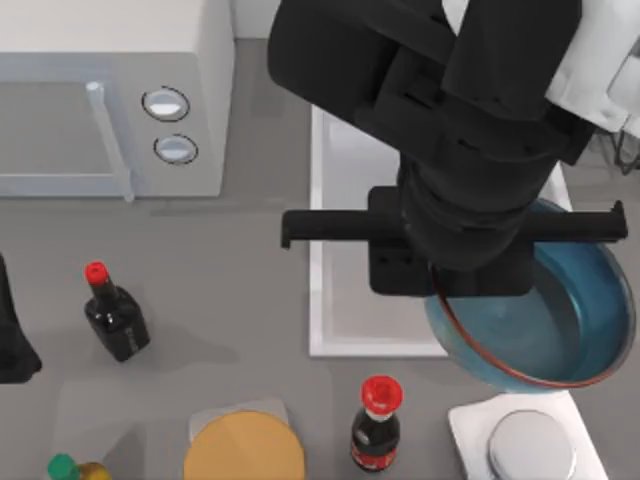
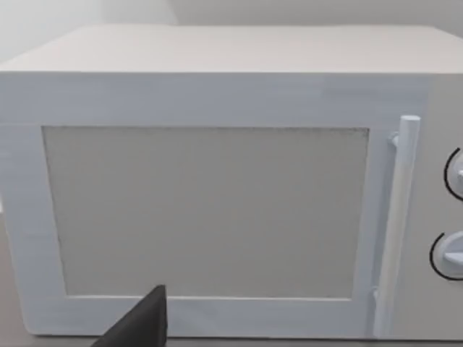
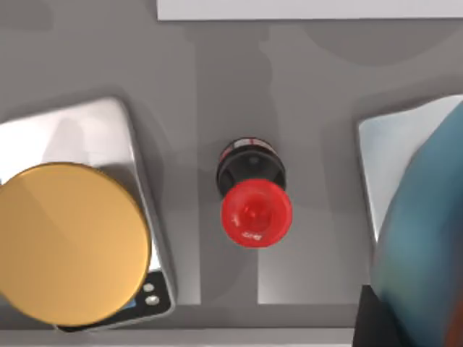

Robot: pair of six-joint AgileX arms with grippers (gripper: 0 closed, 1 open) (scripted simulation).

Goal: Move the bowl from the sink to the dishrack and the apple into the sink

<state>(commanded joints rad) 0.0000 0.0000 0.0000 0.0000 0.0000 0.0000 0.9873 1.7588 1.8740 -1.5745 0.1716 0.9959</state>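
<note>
The sink (image 1: pixel 345 335) is the thing to steer by: a big white basin right of centre on the grey table (image 1: pixel 240 260). Left of it and farther back stands the white microwave (image 1: pixel 110 100), which is what the left wrist camera faces.

Over the sink hangs the right arm (image 1: pixel 470 120), a black bulk that hides most of the basin. Its right gripper (image 1: pixel 455 245) sits above the sink's right half, at the far-left rim of the bowl (image 1: pixel 565 330). The fingers themselves are clamped on the bowl. The blue bowl looks large and overlaps the sink's near right corner, which suggests it is lifted clear of the basin, in carry toward the dishrack.

Near the sink's front edge sit smaller things: a scale (image 3: pixel 101 144) with a tan disc (image 1: pixel 243 452) on it, a red-capped cola bottle (image 1: pixel 376 425) right of that, and a grey metal lid (image 1: pixel 532 447) on a white slab (image 1: pixel 470 420) below the bowl. A second dark bottle (image 1: pixel 115 315) stands well to the sink's left. The left gripper (image 1: pixel 10 340) is parked at the table's left edge.

To do this step well, I would keep the bowl level and high enough to pass over the sink rim and the cola bottle's cap, and move slowly, since a rim pinch on a glossy bowl could slip.
</note>
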